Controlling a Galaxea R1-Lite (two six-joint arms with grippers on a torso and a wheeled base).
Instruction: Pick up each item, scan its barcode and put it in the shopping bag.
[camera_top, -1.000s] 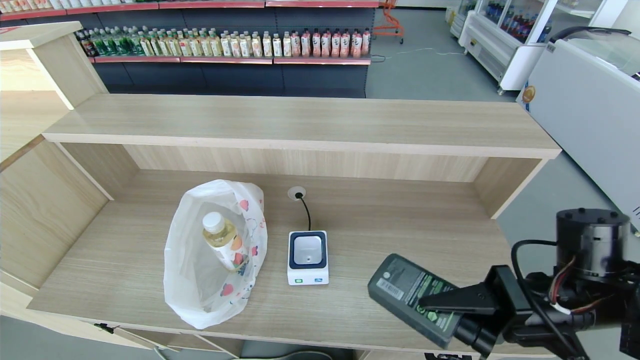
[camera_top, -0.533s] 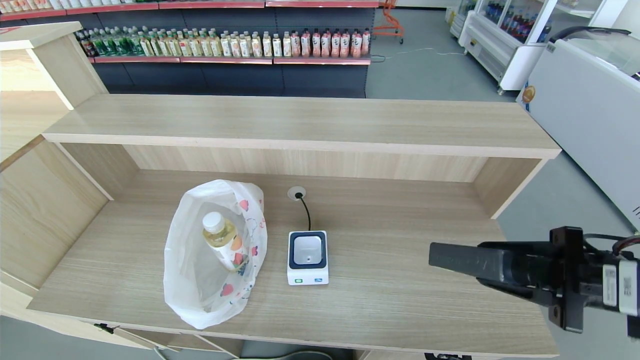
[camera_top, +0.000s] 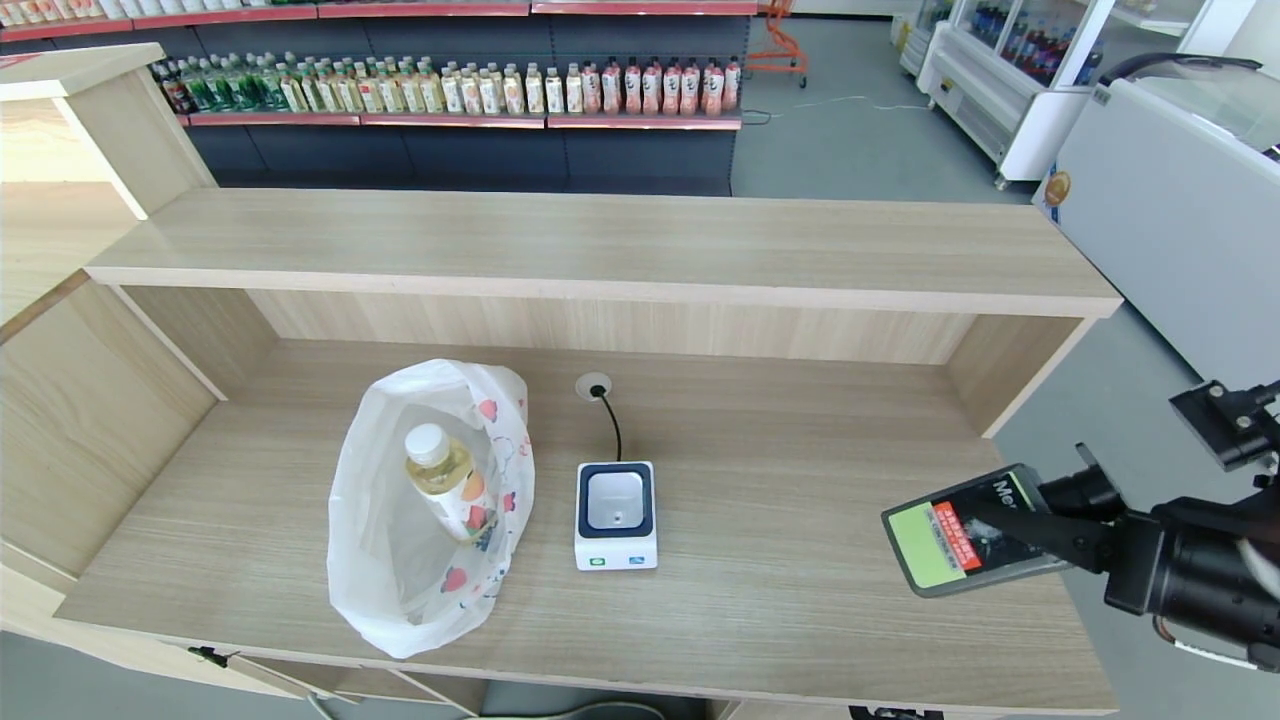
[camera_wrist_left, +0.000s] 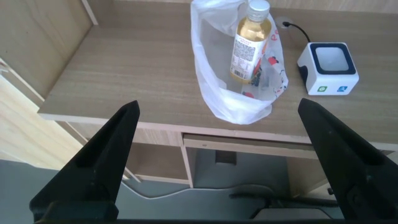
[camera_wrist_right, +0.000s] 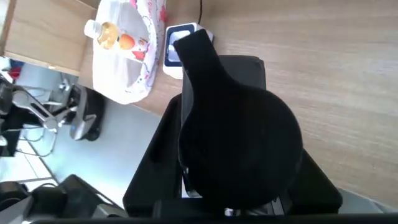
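Observation:
My right gripper is shut on a flat dark pump bottle, held above the counter's right front corner with its green and red face up. In the right wrist view the bottle's dark pump head sits over its body. The white scanner stands mid-counter, well left of the pump bottle. A white shopping bag lies open left of the scanner, with a yellow-drink bottle inside. My left gripper is open, hanging in front of the counter's edge below the bag and bottle.
The scanner's black cable runs back to a grommet hole. A raised wooden shelf spans the back of the counter, with side walls at both ends. White freezers stand to the right.
The right gripper turned the pump bottle over: barcode side up one second ago, edge-on half a second ago, green and red face up now. It also drew back to the right.

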